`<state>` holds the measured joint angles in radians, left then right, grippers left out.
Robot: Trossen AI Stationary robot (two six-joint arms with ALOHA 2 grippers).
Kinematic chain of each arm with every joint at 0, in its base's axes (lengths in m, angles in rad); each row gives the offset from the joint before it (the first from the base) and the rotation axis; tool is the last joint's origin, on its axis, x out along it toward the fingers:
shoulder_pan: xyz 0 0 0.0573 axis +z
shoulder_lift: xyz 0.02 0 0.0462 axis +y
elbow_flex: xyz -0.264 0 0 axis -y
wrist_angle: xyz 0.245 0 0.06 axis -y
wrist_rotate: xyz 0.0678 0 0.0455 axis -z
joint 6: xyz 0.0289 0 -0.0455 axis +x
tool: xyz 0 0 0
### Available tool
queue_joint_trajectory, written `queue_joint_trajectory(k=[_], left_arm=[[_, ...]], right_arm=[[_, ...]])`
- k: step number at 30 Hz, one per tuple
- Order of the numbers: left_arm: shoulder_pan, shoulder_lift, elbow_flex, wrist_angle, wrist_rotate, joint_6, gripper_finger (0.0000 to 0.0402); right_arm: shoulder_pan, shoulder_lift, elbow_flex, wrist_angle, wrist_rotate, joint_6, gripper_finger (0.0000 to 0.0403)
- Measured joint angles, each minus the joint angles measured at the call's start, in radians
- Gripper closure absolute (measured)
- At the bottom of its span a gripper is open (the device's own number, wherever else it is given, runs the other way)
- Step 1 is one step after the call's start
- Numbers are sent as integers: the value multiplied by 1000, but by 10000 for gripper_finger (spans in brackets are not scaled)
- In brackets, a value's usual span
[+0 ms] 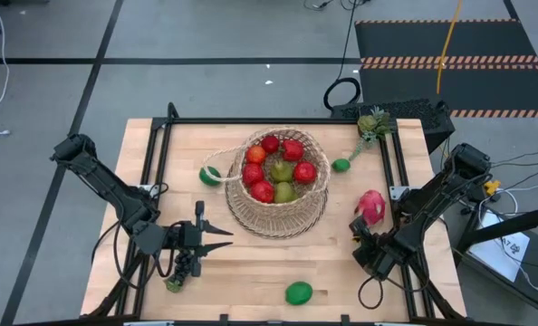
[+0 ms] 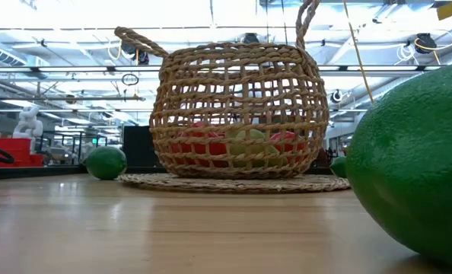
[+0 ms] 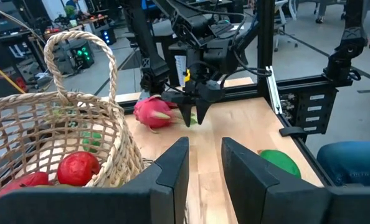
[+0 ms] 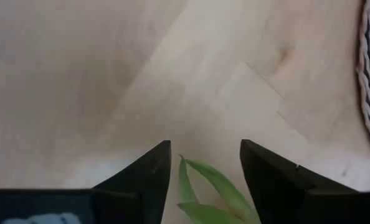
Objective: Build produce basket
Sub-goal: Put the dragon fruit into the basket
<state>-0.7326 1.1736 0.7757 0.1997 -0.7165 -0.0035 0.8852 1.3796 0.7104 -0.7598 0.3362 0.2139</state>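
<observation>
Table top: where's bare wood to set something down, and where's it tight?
Free: the near strip between the grapes and the near lime, and the far left corner beyond the basket. Tight: the right side, where the dragon fruit, right gripper, a small lime and a leafy piece sit.

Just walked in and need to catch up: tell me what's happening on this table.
Two dark robot arms are filling a round tan woven wicker basket with toy produce; red and green fruits already lie inside. The right gripper is low beside the pink dragon fruit, fingers open around its green leaf tip. The left gripper waits left of the basket, near the dark grapes.
</observation>
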Motion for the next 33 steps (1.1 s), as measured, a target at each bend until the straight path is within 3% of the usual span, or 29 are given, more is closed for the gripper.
queue_joint_trajectory(k=[5, 17, 21, 33], left_arm=[[0, 0, 0, -1, 0, 9, 305], [0, 0, 0, -1, 0, 9, 305], [0, 0, 0, 7, 0, 9, 305], [0, 0, 0, 7, 0, 13, 305]], right_arm=[[0, 0, 12, -17, -22, -2, 235], [0, 23, -11, -25, -18, 1, 230], [-1, 56, -11, -25, 24, -7, 243], [-8, 76, -11, -19, 24, -25, 298]])
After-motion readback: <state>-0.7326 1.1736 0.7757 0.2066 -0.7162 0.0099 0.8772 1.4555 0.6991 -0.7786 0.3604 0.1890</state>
